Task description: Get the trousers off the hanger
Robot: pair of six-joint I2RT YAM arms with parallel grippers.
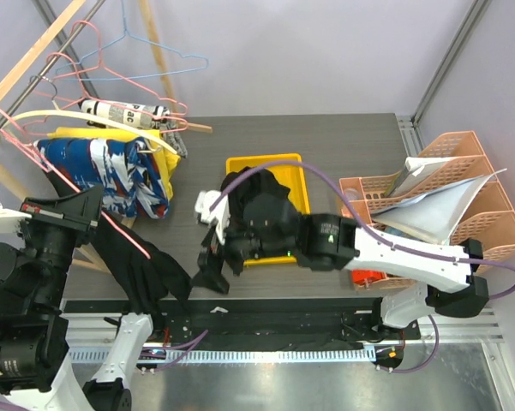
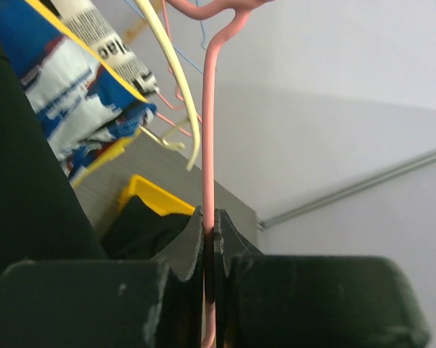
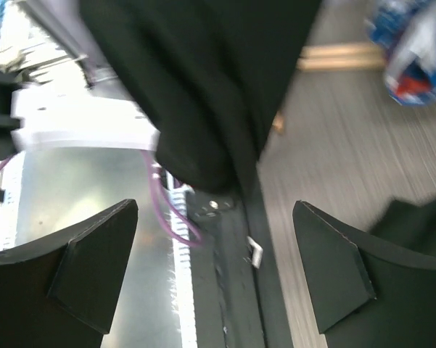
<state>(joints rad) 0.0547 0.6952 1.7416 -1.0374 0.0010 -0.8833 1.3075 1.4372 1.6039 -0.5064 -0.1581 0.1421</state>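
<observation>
My left tool point(image 2: 209, 239) clenches the pink hanger point(image 2: 209, 130), with the black trousers point(image 1: 141, 265) draped on it at the bench point(image 1: 326, 137)'s left. My right tool point(image 3: 214, 210), released, faces the cloth; next it must pinch and pull.

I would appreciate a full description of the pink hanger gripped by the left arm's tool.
The pink hanger is thin, smooth wire, apparently coated. The left tool is shut on one straight stretch of it, which runs up to a bend at the top of the wrist view. Seen from above, it slants diagonally away from the left arm, with the black trousers draped over its lower end. The open right tool does not touch it.
</observation>
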